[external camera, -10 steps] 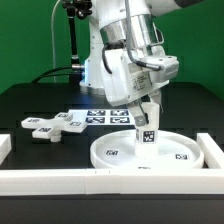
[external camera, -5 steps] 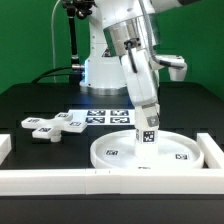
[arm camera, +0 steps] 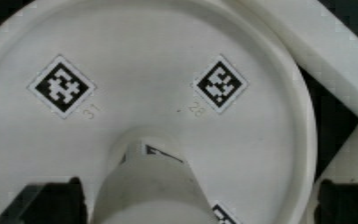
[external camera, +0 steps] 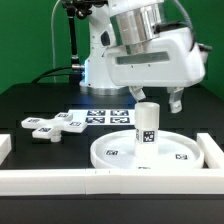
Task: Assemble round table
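Observation:
The round disc [external camera: 150,152] lies flat on the black table, rim up. The short cylindrical leg [external camera: 147,125] stands upright at its middle. My gripper [external camera: 154,100] is open just above the leg's top, with one finger on either side and touching nothing. In the wrist view the leg [arm camera: 167,175] rises from the disc [arm camera: 140,60] between my two dark fingertips [arm camera: 51,200], with a gap on each side. The cross-shaped foot [external camera: 50,126] lies flat at the exterior view's left, apart from the disc.
The marker board [external camera: 108,117] lies behind the disc, near the robot base. White rail bars run along the front [external camera: 100,181] and the exterior view's right [external camera: 212,150]. A short bar end [external camera: 5,146] shows at the left edge.
My gripper has let go of the leg, turned its wrist and risen a little. The leg stays upright on the disc. The foot has not moved.

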